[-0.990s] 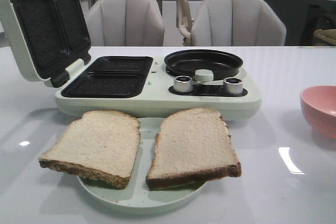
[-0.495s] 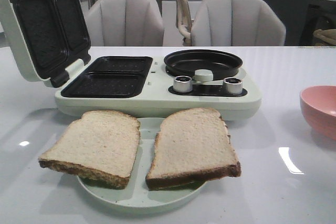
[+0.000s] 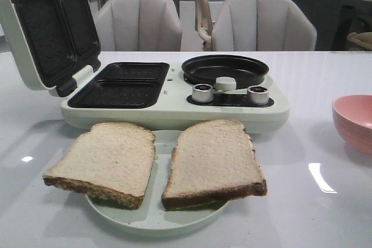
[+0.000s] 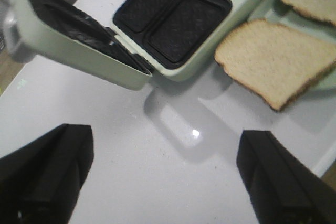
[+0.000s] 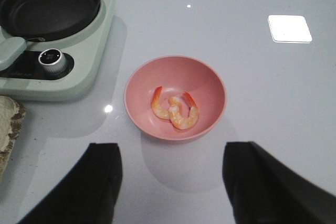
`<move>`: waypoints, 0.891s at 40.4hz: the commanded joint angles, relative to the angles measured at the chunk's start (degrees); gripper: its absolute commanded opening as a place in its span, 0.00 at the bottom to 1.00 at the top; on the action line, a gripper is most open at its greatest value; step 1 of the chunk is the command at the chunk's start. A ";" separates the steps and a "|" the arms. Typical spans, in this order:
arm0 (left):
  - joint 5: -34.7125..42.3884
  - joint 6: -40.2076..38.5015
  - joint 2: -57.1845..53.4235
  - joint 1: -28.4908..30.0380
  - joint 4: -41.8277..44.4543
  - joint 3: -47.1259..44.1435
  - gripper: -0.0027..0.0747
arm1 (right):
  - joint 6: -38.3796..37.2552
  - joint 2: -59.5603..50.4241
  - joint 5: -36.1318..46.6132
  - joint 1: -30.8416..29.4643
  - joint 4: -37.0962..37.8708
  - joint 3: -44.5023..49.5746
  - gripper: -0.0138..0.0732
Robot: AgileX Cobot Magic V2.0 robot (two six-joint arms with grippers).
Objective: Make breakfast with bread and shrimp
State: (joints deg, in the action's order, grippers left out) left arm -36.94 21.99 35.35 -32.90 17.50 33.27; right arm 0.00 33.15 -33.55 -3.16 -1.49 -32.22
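Pale bread, front view: two slices of bread (image 3: pixel 157 164) are lying side by side on a light green plate (image 3: pixel 151 222) in the lower centre of the frame, hanging over its rim.
Appliance, front view: the breakfast maker (image 3: pixel 174 94) is sitting just behind the plate, its lid (image 3: pixel 46 27) standing open at upper left, its round pan (image 3: pixel 225 69) at centre.
Bowl, front view: a pink bowl (image 3: pixel 354 121) is showing at the right edge; no arm is appearing here.
Left wrist view: the left gripper (image 4: pixel 168 177) is hovering over bare table, fingers wide apart and holding nothing; the open grill plates (image 4: pixel 170 17) are filling the upper centre.
Right wrist view: the right gripper (image 5: pixel 173 182) is hanging with fingers spread and empty; the shrimp (image 5: pixel 175 108) are lying in the bowl at centre frame.
Step in hand: nothing is being gripped, so the task seems to be just starting.
Next move: probably lowering one gripper and closing on a slice edge or a shrimp.
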 commanded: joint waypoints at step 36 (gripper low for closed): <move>4.33 -43.85 44.47 -24.71 54.50 -0.21 0.71 | 0.48 0.46 3.95 -0.21 -0.23 -1.69 0.76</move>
State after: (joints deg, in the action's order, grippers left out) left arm -31.65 -20.37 78.13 -57.59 69.67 30.05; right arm 0.00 33.15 -33.55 -3.16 -1.49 -32.22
